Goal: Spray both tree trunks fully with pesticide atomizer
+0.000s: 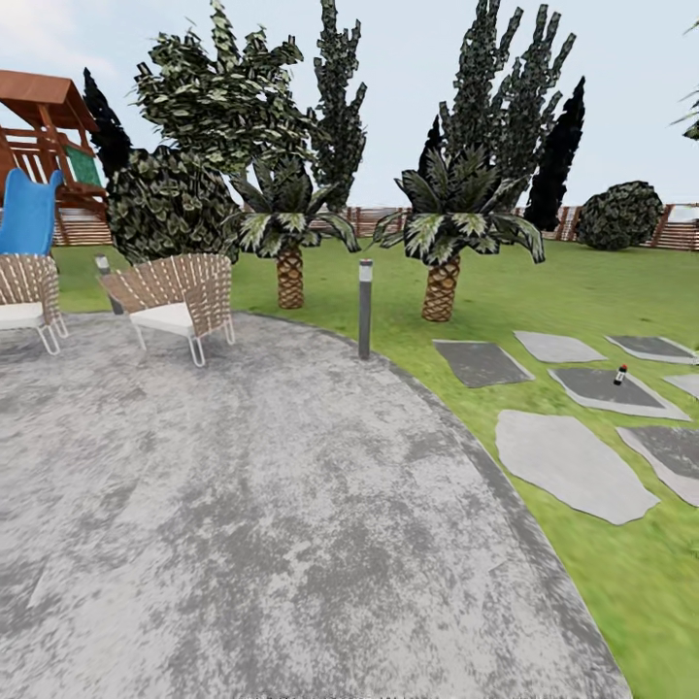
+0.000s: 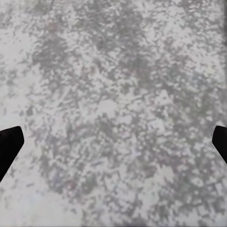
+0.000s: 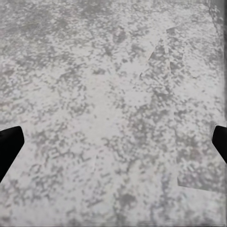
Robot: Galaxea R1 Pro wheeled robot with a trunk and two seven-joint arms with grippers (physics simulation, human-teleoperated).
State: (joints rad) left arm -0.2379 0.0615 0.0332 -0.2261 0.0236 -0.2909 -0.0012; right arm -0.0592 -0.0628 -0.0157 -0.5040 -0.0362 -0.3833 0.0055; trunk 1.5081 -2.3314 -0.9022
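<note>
Standing on a wide round patio of mottled grey concrete (image 1: 243,505), the robot looks out over the garden's green grass lawn (image 1: 582,282), closed at the far side by a brown slatted wooden fence (image 1: 680,233). The pesticide atomizer (image 1: 620,374), a tiny dark bottle with a reddish cap, stands upright on a dark grey stepping stone (image 1: 612,390) to the right, in the middle distance, among other flat grey stones set in the grass. Two short scaly-trunked palms (image 1: 442,282) stand farther off, with a slim grey bollard lamp (image 1: 365,309) at the patio's edge and two woven brown lounge chairs (image 1: 180,296) at the far left. The trees to be sprayed seem to be the two short palms.

The left gripper (image 2: 113,142) and the right gripper (image 3: 113,142) each show black fingertips (image 2: 9,144) at opposite edges of their wrist views, spread wide over bare concrete and holding nothing.

The step in hand seems to be the drive toward the bottle. It would go best by turning right, crossing onto the stones, and stopping with the bottle centred and near the right arm. Because the bottle is so small and upright, a slow descent with jaws straddling it should avoid tipping it over.
</note>
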